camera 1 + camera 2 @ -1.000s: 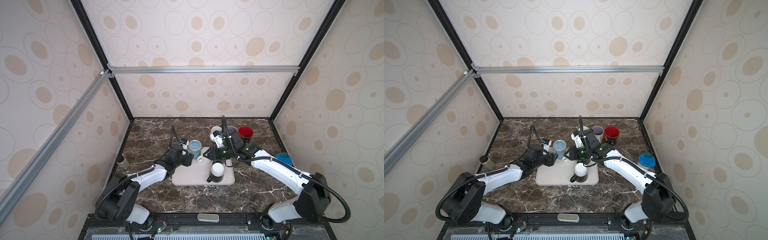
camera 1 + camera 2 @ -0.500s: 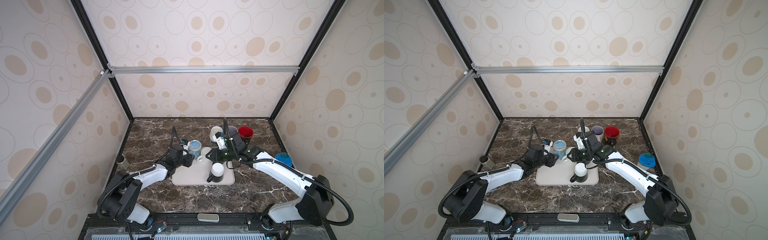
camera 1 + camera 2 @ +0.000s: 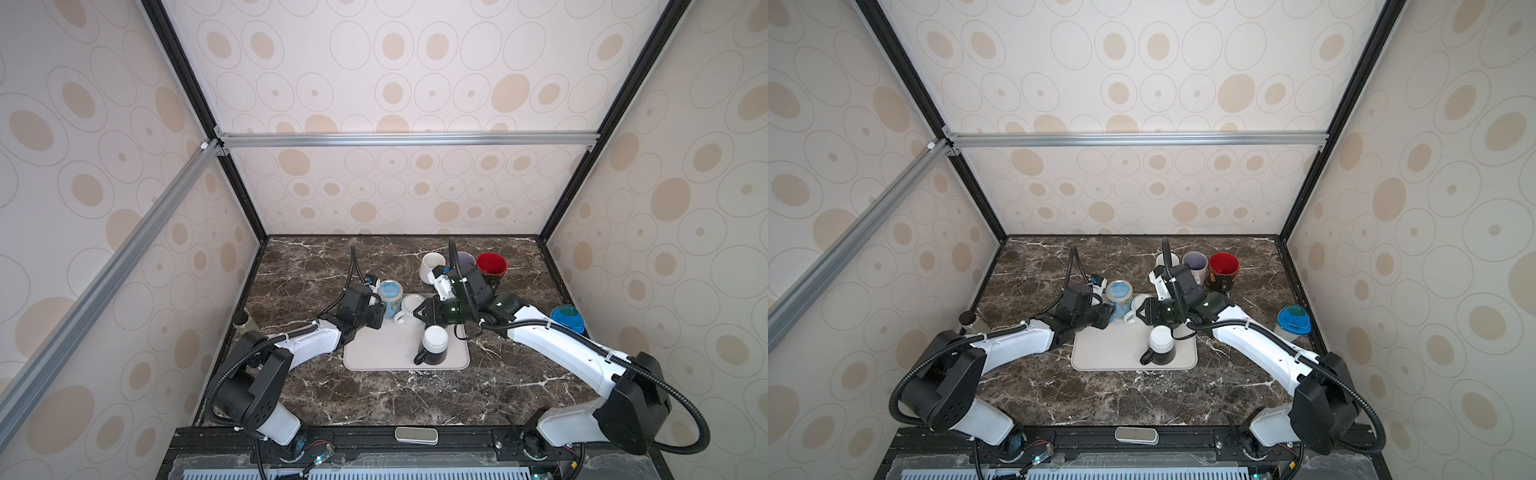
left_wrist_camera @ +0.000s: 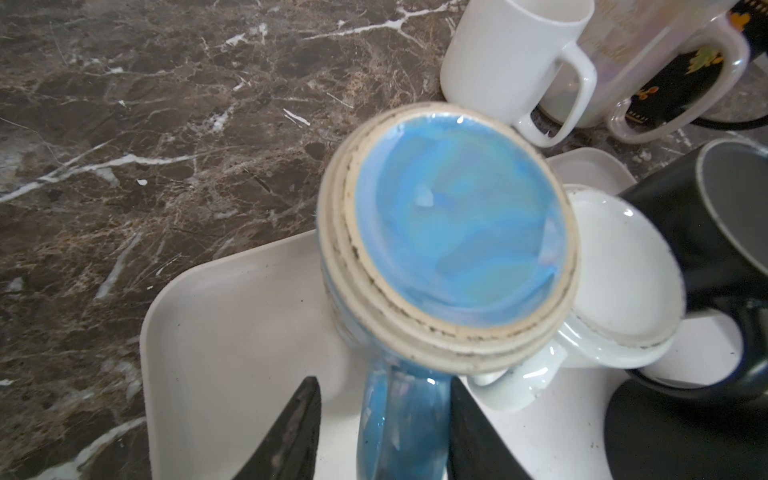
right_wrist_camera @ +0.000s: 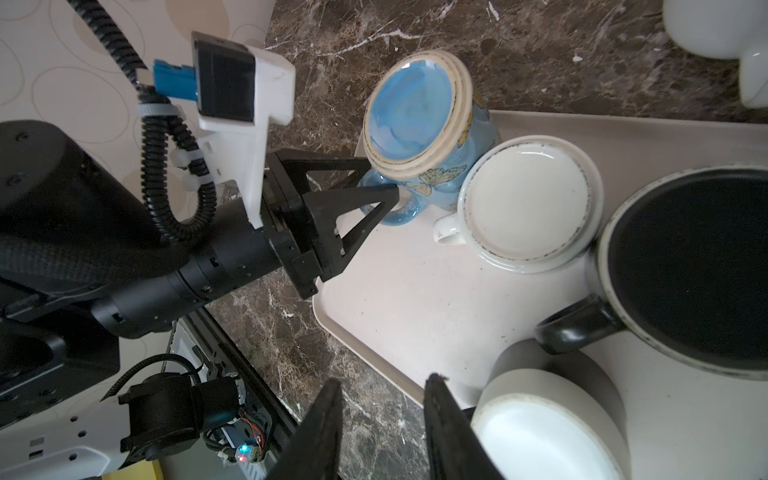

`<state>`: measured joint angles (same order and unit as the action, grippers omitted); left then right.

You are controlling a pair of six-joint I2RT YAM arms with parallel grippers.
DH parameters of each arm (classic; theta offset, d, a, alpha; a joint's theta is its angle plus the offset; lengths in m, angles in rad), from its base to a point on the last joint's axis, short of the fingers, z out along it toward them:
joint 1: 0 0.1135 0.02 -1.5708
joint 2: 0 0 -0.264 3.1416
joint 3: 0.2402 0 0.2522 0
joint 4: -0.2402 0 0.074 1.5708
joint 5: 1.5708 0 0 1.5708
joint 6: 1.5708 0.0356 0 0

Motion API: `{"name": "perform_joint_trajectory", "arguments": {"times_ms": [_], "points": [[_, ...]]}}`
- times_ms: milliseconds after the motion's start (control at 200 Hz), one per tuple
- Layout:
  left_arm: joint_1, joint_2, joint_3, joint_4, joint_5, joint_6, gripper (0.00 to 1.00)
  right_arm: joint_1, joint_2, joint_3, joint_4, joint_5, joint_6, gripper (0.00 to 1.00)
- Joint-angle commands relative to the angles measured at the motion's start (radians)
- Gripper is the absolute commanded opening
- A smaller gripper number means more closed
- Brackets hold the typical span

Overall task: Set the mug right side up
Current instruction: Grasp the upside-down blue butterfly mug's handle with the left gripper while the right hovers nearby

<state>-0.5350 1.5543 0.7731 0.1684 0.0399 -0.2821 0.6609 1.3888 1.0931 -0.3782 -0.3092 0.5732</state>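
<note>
The blue mug (image 3: 390, 293) stands upside down, glazed base up, on the far left corner of the tray (image 3: 374, 357), which lies mid-bench. Its handle points back at the left gripper (image 4: 382, 382), whose jaws sit apart on either side of the handle: one finger is against it and the other is a little clear of it. A white mug (image 5: 528, 199), also base up, touches the blue mug's side. The right gripper (image 5: 382, 380) hangs over the middle of the tray with its jaws apart and nothing between them. A red mug (image 3: 1224, 266) stands near the bench's far edge.
</note>
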Motion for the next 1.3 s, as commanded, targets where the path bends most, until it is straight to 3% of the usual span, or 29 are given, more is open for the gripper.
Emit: {"name": "perform_joint_trajectory", "arguments": {"times_ms": [0, 430, 920, 1110, 1296], "points": [[-0.004, 0.016, 0.047, -0.041, -0.040, 0.031, 0.46, 0.008, -0.019, -0.019, 0.005, 0.022, -0.006, 0.35], [-0.008, 0.073, 0.129, -0.099, -0.032, 0.048, 0.43, 0.023, -0.006, -0.017, -0.006, 0.047, -0.022, 0.35], [-0.013, 0.063, 0.151, -0.113, -0.030, 0.053, 0.24, 0.034, 0.013, -0.003, -0.002, 0.036, -0.030, 0.34], [-0.012, 0.049, 0.159, -0.131, -0.037, 0.055, 0.00, 0.052, 0.034, 0.014, -0.005, 0.030, -0.038, 0.34], [-0.014, 0.012, 0.151, -0.147, -0.072, 0.055, 0.00, 0.066, 0.051, 0.025, 0.004, 0.024, -0.034, 0.34]]}}
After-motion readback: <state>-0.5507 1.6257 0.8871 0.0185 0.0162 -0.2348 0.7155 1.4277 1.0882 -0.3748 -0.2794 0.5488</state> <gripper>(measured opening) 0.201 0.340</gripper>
